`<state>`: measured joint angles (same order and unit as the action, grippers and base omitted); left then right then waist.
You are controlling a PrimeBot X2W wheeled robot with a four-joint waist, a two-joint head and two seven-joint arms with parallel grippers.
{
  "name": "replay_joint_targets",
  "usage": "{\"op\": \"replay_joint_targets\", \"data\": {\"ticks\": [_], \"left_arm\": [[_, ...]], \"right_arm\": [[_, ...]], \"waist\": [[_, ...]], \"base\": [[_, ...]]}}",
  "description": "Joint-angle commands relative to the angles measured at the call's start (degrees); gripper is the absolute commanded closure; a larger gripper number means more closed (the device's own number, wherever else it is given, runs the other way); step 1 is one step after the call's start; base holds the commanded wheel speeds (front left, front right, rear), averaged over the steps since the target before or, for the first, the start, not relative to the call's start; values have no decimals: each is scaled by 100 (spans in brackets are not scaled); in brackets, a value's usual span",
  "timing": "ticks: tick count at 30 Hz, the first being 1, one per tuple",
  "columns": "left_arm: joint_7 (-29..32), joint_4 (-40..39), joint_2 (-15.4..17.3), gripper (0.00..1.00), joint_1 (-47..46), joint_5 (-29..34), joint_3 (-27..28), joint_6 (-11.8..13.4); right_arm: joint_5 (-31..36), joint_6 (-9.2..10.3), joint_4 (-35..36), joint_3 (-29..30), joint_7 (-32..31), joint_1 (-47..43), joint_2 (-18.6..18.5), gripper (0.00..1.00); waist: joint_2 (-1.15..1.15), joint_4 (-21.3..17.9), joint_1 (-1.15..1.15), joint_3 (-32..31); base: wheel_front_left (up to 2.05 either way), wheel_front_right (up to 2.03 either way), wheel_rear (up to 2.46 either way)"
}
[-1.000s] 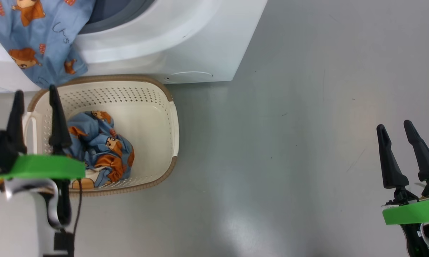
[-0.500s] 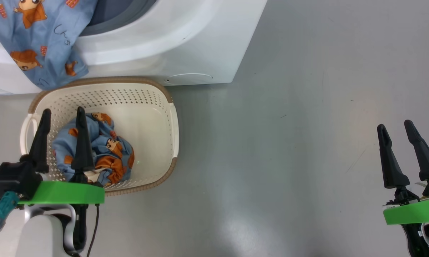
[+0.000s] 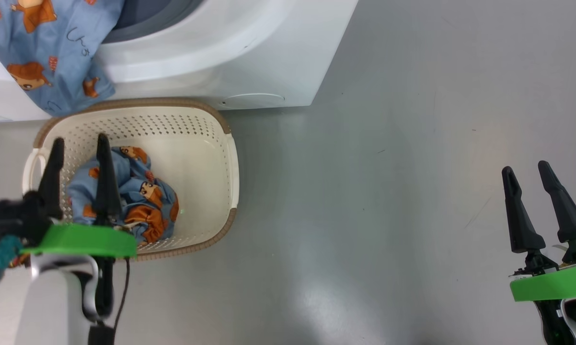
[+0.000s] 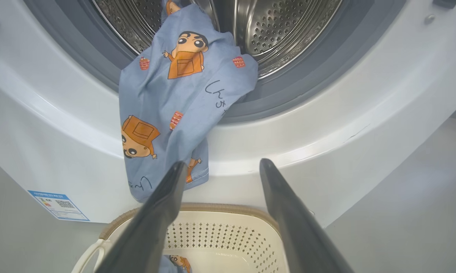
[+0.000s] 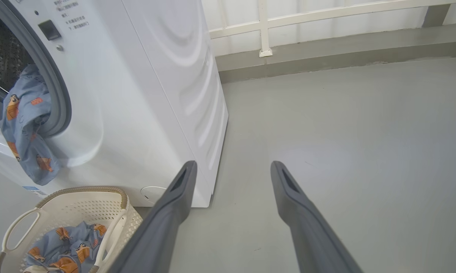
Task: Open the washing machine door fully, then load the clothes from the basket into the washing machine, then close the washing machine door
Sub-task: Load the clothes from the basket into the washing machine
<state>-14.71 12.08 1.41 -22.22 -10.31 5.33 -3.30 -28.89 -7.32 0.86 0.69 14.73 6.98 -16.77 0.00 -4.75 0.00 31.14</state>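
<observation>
Head view: my left gripper (image 3: 79, 139) hangs spread and empty over the left half of the basket (image 3: 234, 167), above the bundled clothes (image 3: 144, 201). A printed garment (image 3: 43, 57) drapes from the washing machine (image 3: 249, 57) mouth over its front edge, down to the basket's brown rim. My right gripper (image 3: 525, 167), also spread and empty, hovers over wide grey floor (image 3: 388, 191), well apart.
</observation>
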Motion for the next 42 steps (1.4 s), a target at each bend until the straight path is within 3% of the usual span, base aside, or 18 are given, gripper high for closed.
{"op": "replay_joint_targets", "data": {"ticks": [1, 14, 35, 42], "left_arm": [[-29, -39, 147, 0, -87, 71, 194, -11], [-29, 1522, 272, 0, -1261, 492, 489, -89], [-29, 3159, 906, 0, -2630, 903, 747, 350], [-29, 3456, 1103, 2, -2858, 920, 730, 374]], "right_arm": [[13, -17, 130, -117, 27, -59, -102, 0], [-34, -17, 128, -268, 27, 18, -74, 0], [-68, -17, 111, -524, 27, 170, -83, 0], [-85, -17, 113, -555, 27, 206, -103, 0]], "waist": [[0, -10, 0, 15], [0, -181, 0, 117], [0, -526, 0, 236], [0, -595, 0, 283]], "base": [[0, 0, 0], [0, 0, 0], [0, 0, 0], [0, 0, 0]]}}
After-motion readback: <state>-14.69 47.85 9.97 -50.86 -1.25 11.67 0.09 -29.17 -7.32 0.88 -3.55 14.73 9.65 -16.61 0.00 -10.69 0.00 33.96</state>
